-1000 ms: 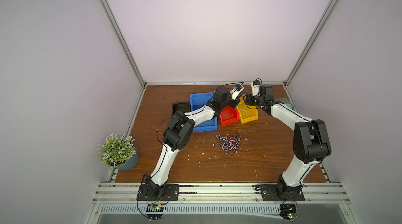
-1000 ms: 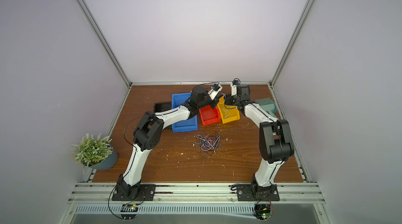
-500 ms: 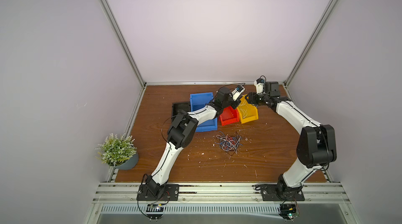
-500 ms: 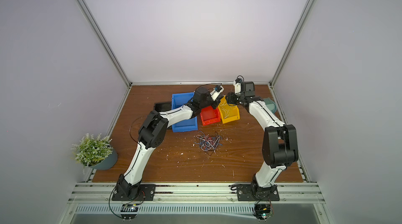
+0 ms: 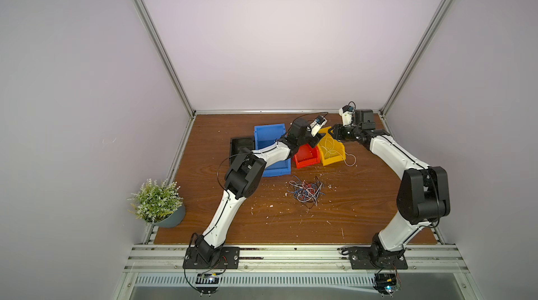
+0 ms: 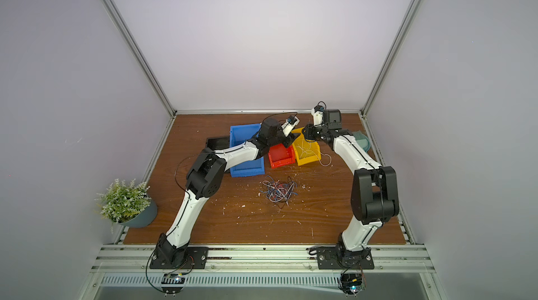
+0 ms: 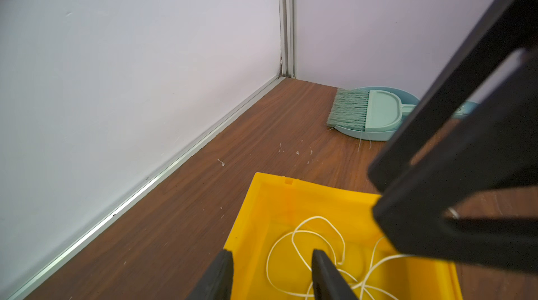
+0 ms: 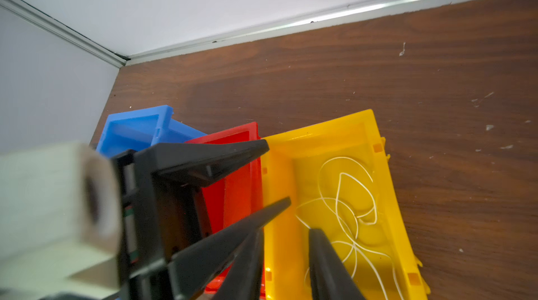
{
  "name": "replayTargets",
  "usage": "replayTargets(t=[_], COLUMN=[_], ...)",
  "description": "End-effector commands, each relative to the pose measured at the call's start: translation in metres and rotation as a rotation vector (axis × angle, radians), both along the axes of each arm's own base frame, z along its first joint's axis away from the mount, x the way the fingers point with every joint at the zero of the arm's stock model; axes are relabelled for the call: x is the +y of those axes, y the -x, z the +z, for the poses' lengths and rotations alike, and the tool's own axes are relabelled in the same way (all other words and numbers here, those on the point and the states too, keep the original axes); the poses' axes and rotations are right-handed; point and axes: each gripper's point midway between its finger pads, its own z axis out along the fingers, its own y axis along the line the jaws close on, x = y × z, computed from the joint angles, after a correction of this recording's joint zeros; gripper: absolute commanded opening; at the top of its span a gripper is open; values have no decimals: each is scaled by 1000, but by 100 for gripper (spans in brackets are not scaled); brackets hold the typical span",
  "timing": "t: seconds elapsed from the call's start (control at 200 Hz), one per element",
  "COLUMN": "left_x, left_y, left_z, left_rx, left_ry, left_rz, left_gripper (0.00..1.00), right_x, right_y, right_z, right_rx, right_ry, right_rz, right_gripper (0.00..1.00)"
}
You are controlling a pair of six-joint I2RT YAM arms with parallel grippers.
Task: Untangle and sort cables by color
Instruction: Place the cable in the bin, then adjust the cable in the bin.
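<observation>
While both arms reach over the yellow bin, we judge the sorting barely begun. The left gripper and the right gripper each have their jaws parted, holding nothing we can see. A few white cables lie looped inside that bin, one trailing over its front onto the worktop. The tangle of cables, blue, red, black and white, sits well apart; what shows of the red bin and blue bin looks empty.
</observation>
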Motion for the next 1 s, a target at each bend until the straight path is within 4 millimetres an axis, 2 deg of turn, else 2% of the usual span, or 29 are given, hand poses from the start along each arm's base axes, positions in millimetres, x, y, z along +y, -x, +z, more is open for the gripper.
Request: replayTargets(t=[0.0,0.1,0.2,0.36,0.445,0.46,0.465,0.48,0.565,0.65,0.766,0.891,0.996], left_x=[3,10,18,34,46,48,49,52,67,83,106,131,153], left_y=[11,19,28,52,67,69,70,74,89,101,114,126,133], left_z=[62,86,107,131,138,145,138,134,138,143,146,141,133], left_rx=[-87,-119,-137,-119,-102,-108,-96,-86,-82,-71,-44,14,63], left_ry=[63,89,110,144,154,162,153,146,143,144,138,129,94], left_rz=[-14,-11,-10,-22,-16,-15,-12,-10,10,45,103,186,263], left_gripper=[49,50,50,51,51,51,51,51,52,52,52,52,55], right_x=[9,-1,-36,-82,-105,-108,-108,-111,-119,-121,-116,-124,-124], right_y=[-4,-2,8,45,68,73,74,78,99,106,101,94,88], right_z=[3,3,4,-7,-24,-28,-29,-31,-55,-75,-94,-103,-115], right_rx=[-14,2,10,57,103,110,112,111,140,175,226,216,235], right_ry=[-42,5,98,102,65,54,50,36,-32,-27,36,156,182], right_rz=[24,-14,-165,-335,-418,-430,-433,-444,-488,-485,-415,-426,-409], right_gripper=[32,39,47,54,55,55,55,55,54,51,43,41,41])
